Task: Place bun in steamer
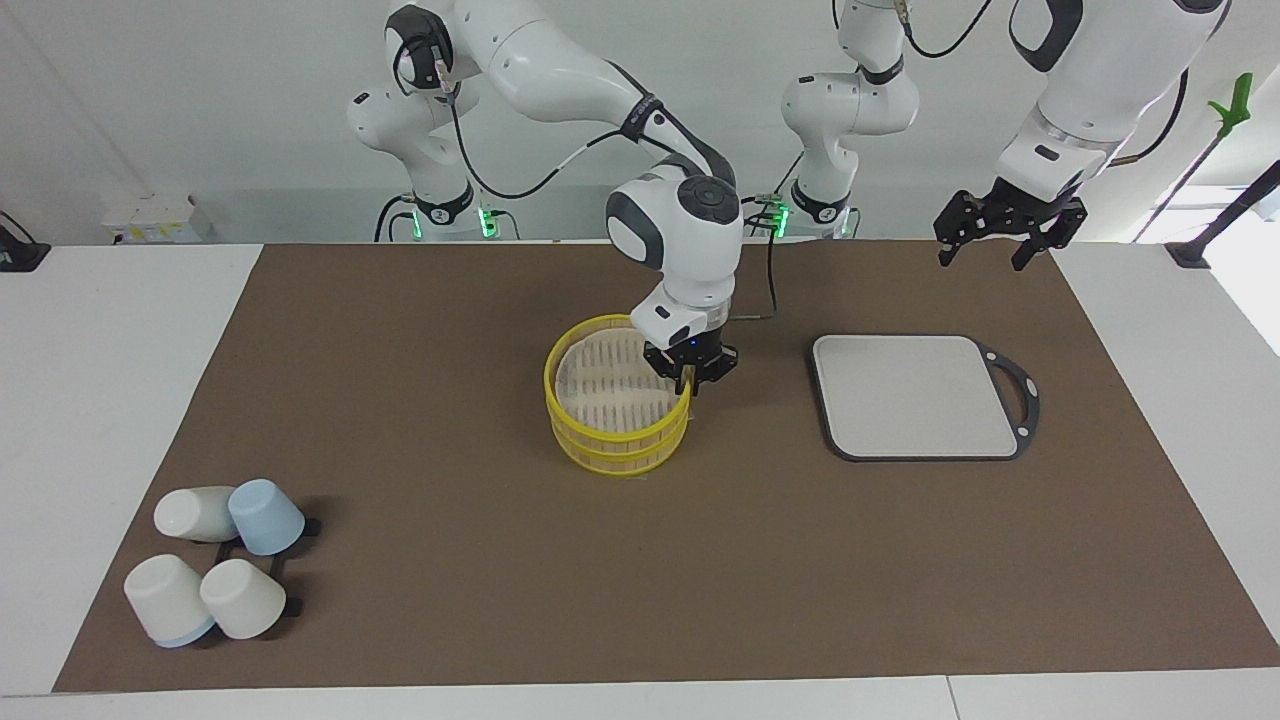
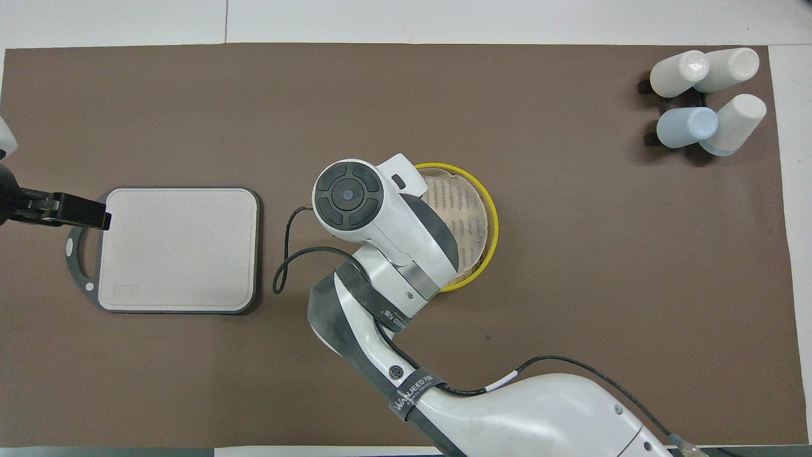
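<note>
Item: round steamer liner [image 1: 612,385], being let go by my right gripper [image 1: 690,377], in the steamer [image 1: 620,445] at mat centre.
Bun: none visible; perhaps inside.
Left gripper [image 1: 1005,235]: waits, jaws wide, over the grey board's [image 1: 915,395] handle end.
Advice: I'd let go of the liner and move the gripper away.

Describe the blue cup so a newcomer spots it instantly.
On the brown mat, go to the corner at the right arm's end farthest from the robots. Four upturned cups cluster there. The blue cup is the only all-blue one; the rest are white.
</note>
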Controlling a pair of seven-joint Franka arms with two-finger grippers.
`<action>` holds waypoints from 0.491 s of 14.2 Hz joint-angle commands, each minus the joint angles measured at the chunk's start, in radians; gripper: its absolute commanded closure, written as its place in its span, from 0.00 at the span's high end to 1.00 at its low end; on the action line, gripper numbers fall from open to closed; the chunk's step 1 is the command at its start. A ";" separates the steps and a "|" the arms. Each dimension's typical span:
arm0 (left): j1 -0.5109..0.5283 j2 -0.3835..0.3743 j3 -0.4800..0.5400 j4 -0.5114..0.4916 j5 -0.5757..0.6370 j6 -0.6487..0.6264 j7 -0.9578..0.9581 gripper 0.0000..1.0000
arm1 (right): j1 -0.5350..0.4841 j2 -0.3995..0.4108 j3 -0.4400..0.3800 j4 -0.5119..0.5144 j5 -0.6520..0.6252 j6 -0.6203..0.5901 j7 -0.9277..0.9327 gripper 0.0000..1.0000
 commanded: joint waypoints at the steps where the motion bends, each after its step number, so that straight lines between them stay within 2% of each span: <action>1: 0.005 -0.027 0.003 -0.033 -0.029 0.024 -0.007 1.00 | -0.058 -0.025 0.003 0.045 -0.014 -0.059 -0.094 1.00; 2: 0.005 -0.027 0.003 -0.033 -0.029 0.024 -0.007 1.00 | -0.081 -0.034 0.003 0.060 -0.015 -0.076 -0.123 1.00; 4: 0.006 -0.027 0.003 -0.035 -0.029 0.022 -0.006 1.00 | -0.170 -0.112 0.004 0.062 -0.007 -0.118 -0.222 1.00; 7: 0.005 -0.024 0.003 -0.027 -0.029 0.024 -0.007 1.00 | -0.301 -0.197 0.003 0.056 -0.017 -0.251 -0.503 1.00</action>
